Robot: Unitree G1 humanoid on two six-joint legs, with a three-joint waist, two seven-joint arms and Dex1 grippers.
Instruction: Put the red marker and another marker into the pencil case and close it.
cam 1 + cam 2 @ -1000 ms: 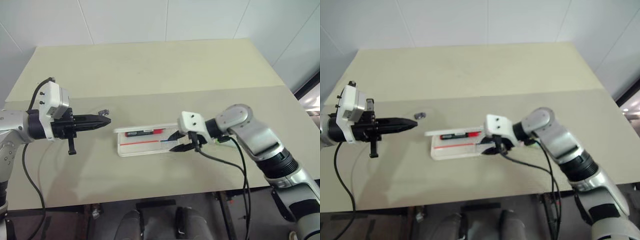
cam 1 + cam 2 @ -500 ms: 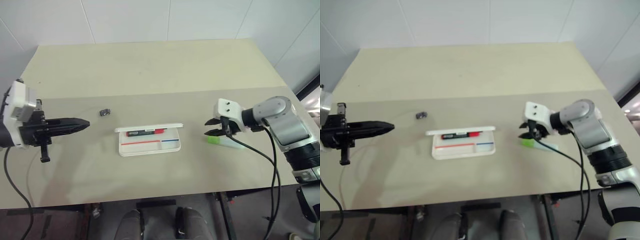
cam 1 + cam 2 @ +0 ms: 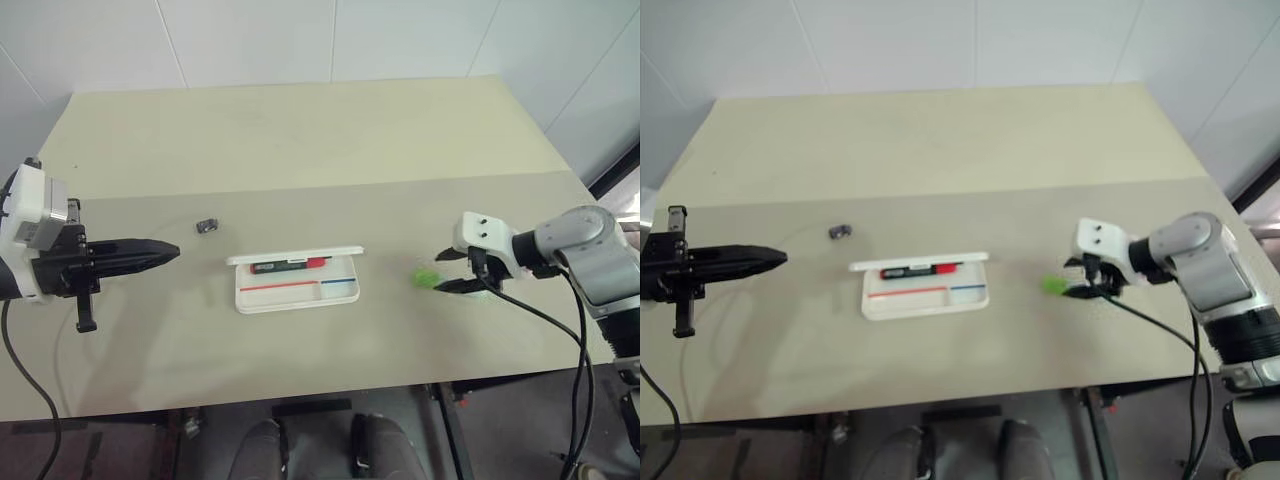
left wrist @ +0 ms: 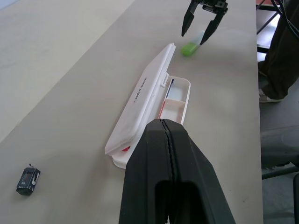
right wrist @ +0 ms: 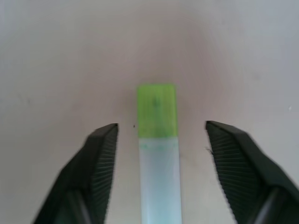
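since one second ago the right gripper [image 3: 447, 270] has swung from the open flat white plastic pencil case [image 3: 297, 293] out to the slim light green marker [image 5: 157, 154] lying on the beige desk [image 3: 300, 140], well to the right of the case; its fingers [image 5: 100, 154] are now spread wide. the marker's long axis runs straight between the two fingers, green cap pointing away from the wrist, neither finger touching it, so closing them across the barrel looks like the next move. the right arm is far nearer to it. the red marker with a black section [image 3: 290, 265] already lies inside the case, by the raised lid. the left gripper [image 3: 172, 251] has drawn back leftward, fingers pressed together, empty
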